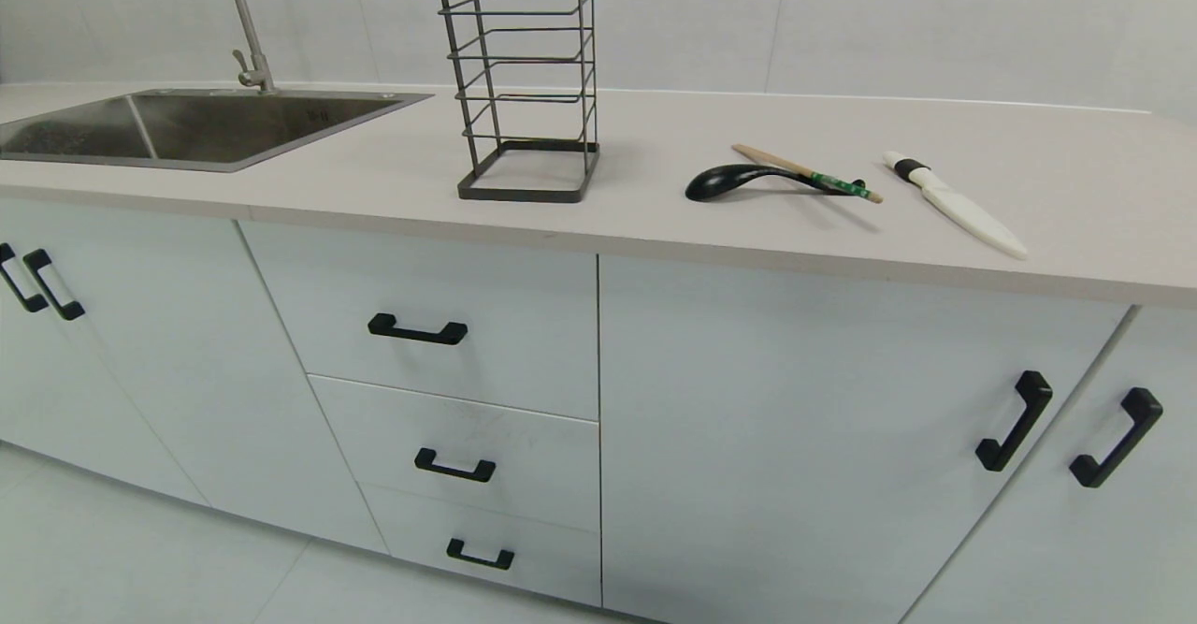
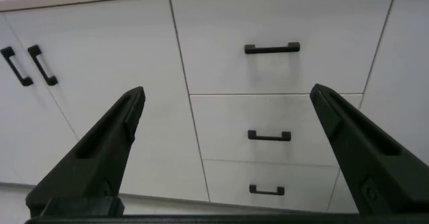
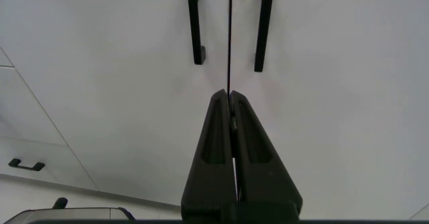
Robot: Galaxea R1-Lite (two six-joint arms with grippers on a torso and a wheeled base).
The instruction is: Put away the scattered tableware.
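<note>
- Your L gripper (image 2: 228, 93): released, wide, facing drawers (image 2: 281, 70).
- Your R gripper (image 3: 230, 95): clenched, empty, facing cabinet doors (image 3: 335, 117).
- Black spoon (image 1: 739, 180), chopsticks (image 1: 806, 173), white knife (image 1: 954, 205): on table (image 1: 748, 231), right of wire rack (image 1: 524, 81).

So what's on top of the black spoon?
A wooden chopstick with a green band lies across the black spoon's handle end. It covers that bit of handle. Nothing sits on its bowl.

I can read no text, number or sign anywhere from here. A small dark mark sits on the inner wall of the sink (image 1: 281, 124), too faint for me to read. The green band on the chopsticks (image 1: 790, 166) is too small to resolve.
</note>
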